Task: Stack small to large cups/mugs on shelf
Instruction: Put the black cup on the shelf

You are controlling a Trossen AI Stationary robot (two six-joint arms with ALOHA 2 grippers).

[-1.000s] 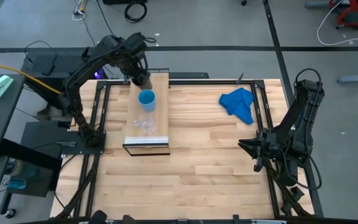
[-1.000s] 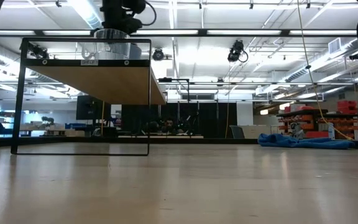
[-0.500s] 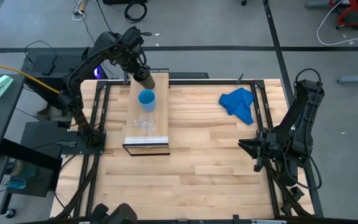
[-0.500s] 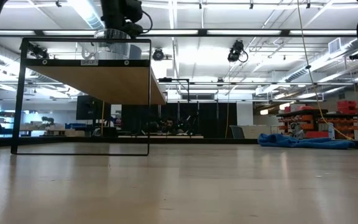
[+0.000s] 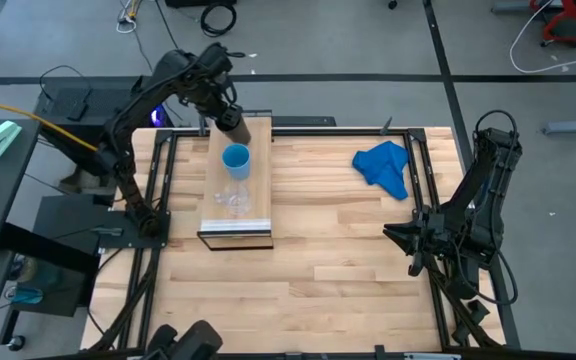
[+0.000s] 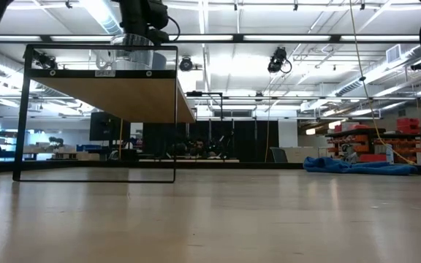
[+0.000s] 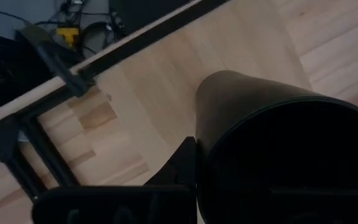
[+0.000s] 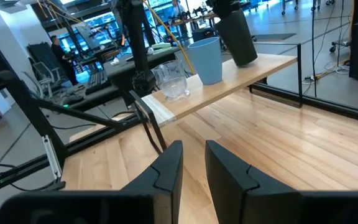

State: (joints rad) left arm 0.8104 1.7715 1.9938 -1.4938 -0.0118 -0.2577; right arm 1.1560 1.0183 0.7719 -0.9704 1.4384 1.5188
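Wood tabletop (image 5: 348,250), blue cloth (image 5: 385,167); shelf (image 5: 236,215) holds cups.

bright overhead lights, dim blurred left wrist view

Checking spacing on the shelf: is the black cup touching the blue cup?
Apart. The right wrist view shows bare shelf between the tilted black cup, held by the left claw, and the upright blue cup.

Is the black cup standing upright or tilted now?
Tilted: the black cup leans over the shelf, held by the left gripper.
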